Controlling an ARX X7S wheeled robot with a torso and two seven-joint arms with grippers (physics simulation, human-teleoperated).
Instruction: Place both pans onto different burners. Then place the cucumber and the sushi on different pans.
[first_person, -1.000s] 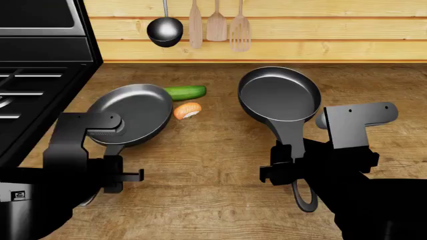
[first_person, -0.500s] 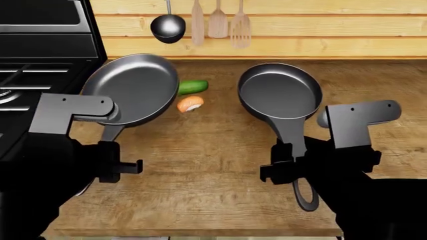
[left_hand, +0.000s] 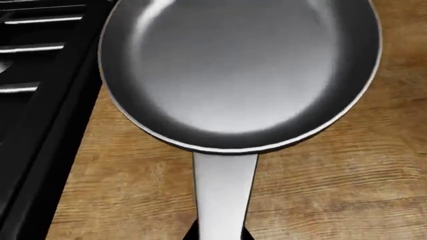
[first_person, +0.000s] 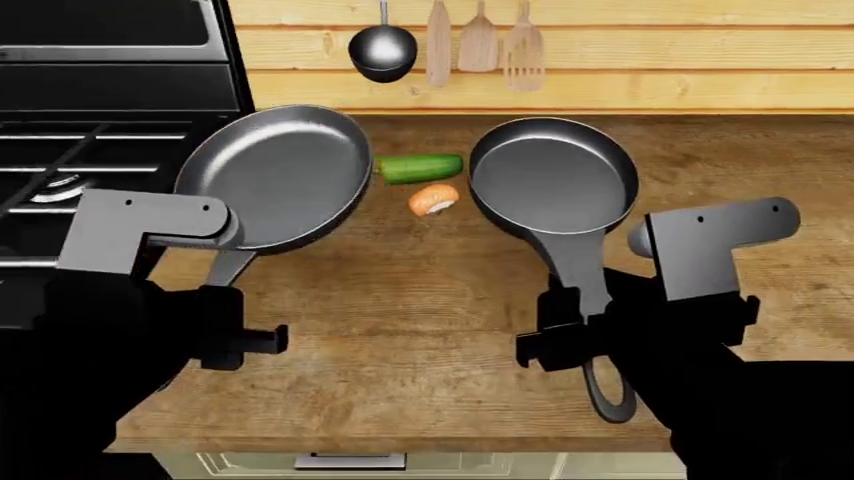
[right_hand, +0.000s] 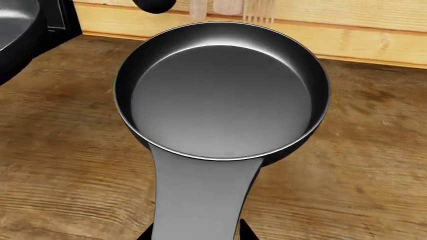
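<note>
At the far left stood the black stove (first_person: 80, 150), its grates and a burner cap (first_person: 60, 185) partly showing. Just right of it the left pan (first_person: 276, 177) hung tilted, apparently lifted clear of the wooden counter (first_person: 400, 330), its rim overlapping the stove's edge. The left gripper (first_person: 227, 335) was closed on that pan's handle, which the left wrist view showed running back between the jaws. Between the pans lay the cucumber (first_person: 420, 167), with the sushi (first_person: 434, 200) just nearer and to its right. The right pan (first_person: 554, 175) lay right of them, the right gripper (first_person: 567, 335) clamped on its handle; whether it was raised could not be told. The risk I judged: held far out on long handles, either pan might twist in the grip and land crooked on a grate, or the right pan's rim might knock the sushi aside.
</note>
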